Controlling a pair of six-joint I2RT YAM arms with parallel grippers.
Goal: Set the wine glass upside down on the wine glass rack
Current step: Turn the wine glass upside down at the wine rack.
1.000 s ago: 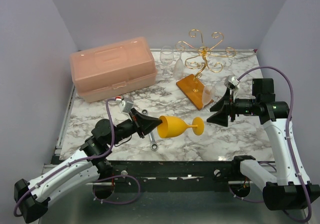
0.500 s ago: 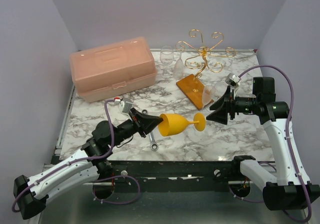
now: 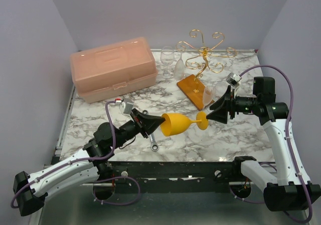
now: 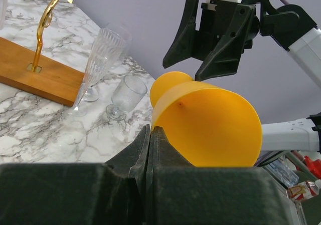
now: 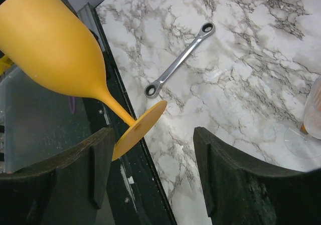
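Note:
The yellow wine glass (image 3: 176,124) lies sideways in the air over the table's front, its foot (image 3: 201,121) pointing right. My left gripper (image 3: 153,123) is shut on the bowl's rim (image 4: 210,127), its fingertips (image 4: 159,135) pressed together over the wall. My right gripper (image 3: 212,116) stands open just right of the foot. In the right wrist view the foot (image 5: 139,129) sits close to the left finger (image 5: 98,160), while the gripper (image 5: 153,141) holds nothing. The gold wine glass rack (image 3: 204,52) stands at the back on its orange-brown base (image 3: 191,88).
A pink toolbox (image 3: 113,68) fills the back left. A wrench (image 3: 154,144) lies under my left gripper. Clear glasses stand beside the rack (image 3: 168,55) and by its base (image 3: 208,95), close to my right arm. The table's front edge (image 5: 130,175) runs below the foot.
My left gripper carried the yellow glass slightly right and up. My right gripper barely moved; the foot came toward it, narrowing the gap between them. Both jaws stayed as they were.

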